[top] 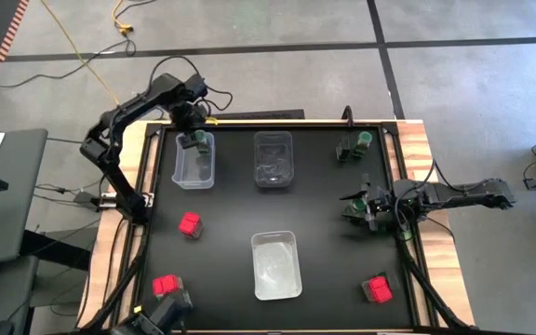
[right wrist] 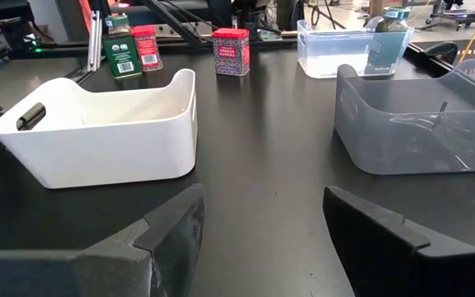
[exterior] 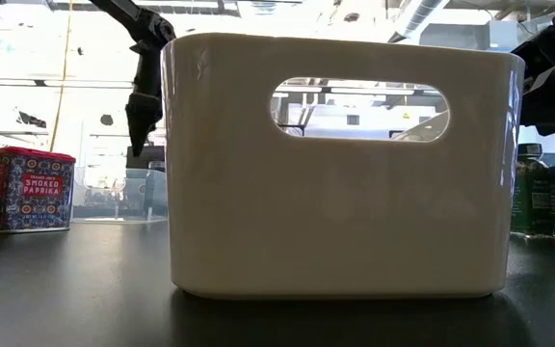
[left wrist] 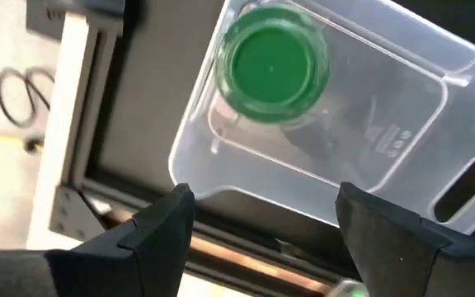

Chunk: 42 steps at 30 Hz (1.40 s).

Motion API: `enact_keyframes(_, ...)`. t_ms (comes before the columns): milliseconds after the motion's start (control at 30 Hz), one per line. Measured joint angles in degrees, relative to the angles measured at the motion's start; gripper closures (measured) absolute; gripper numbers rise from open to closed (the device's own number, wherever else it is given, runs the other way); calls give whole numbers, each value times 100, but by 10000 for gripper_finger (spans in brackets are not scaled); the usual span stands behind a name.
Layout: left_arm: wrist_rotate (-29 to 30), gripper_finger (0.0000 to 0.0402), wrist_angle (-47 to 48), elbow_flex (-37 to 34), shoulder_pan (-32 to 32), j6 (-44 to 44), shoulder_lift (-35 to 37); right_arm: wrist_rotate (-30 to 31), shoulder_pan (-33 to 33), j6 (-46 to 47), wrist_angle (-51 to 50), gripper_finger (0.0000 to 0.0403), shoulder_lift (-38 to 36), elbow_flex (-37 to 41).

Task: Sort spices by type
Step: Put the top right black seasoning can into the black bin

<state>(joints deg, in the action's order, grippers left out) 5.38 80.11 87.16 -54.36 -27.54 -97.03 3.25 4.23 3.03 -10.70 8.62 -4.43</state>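
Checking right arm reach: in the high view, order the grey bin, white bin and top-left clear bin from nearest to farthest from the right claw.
From the right claw, at the table's right side:
1. Grey bin, top centre; too close to call against the white bin.
2. White bin, bottom centre.
3. Clear bin, top left, under the left claw, clearly farthest.

Clear plastic bin (left wrist: 369, 124); glossy green lid (left wrist: 272, 64); matt black tabletop (top: 221, 251).

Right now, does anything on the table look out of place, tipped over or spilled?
Nothing stands out. One green-lidded jar stands upright inside the clear bin; the red packets lie scattered, not yet sorted. No spill shows.
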Motion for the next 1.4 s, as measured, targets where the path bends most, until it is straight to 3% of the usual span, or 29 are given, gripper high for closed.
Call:
enact_keyframes(233,-646,119,-272,-100,87,688,799,2,0,0,0,126,-2,0)
enact_keyframes(467,-697,119,-1238,-603,655,1613,2198,2,0,0,-1,126,0,0)
enact_keyframes(733,-588,119,-2994,-1904,2459,2665,3538,1,0,0,-1,126,-1,0)
enact_keyframes(833,-225,119,-3728,-2411,3294,3049,3853,2,0,0,-2,126,0,2)
enact_keyframes(1067,905,119,-4523,-3185,4883,3896,4055,0,0,0,0,126,0,0)
enact_keyframes(1200,883,119,-4167,-3271,5341,3792,4001,2,34,64,0,126,-1,0)
enact_keyframes(1400,840,119,-4186,-3279,5618,3940,3966,0,148,1126,19,126,-2,2)
